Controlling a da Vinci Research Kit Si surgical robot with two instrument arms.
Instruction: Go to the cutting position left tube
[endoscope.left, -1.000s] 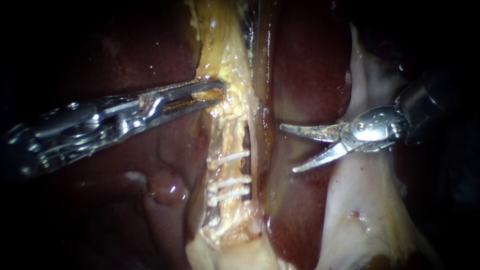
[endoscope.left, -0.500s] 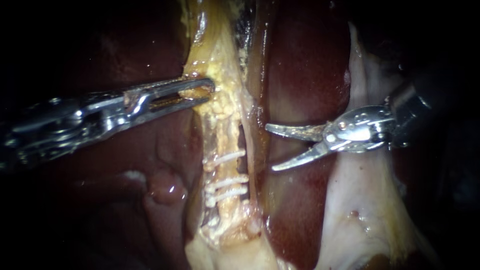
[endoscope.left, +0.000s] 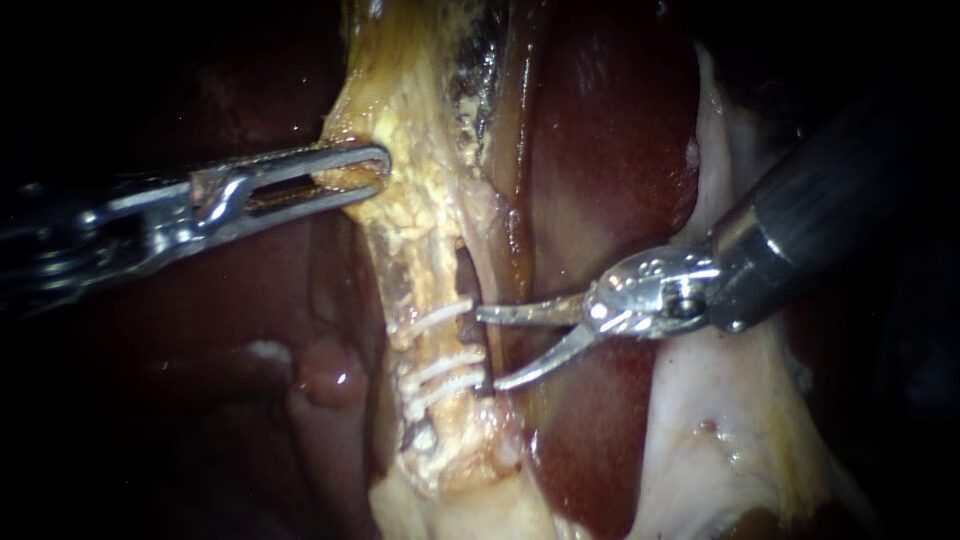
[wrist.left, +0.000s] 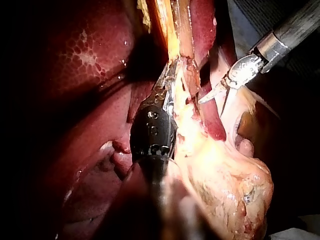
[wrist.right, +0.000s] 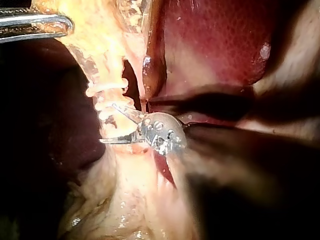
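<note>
My left instrument (endoscope.left: 372, 170) comes in from the left, its pincer clenched on the yellow fatty tissue (endoscope.left: 400, 215) above the clips. The left tube (endoscope.left: 425, 290) runs down the middle beside the liver (endoscope.left: 600, 150) and carries three white clips (endoscope.left: 445, 362). My right instrument (endoscope.left: 489, 348) has its pincer released, with the blade tips just beside the tube's clipped stretch: one at the top clip, one by the lowest.

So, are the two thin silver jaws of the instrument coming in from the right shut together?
No, the right instrument shows a clear gap between its jaws, beside the white clips.
</note>
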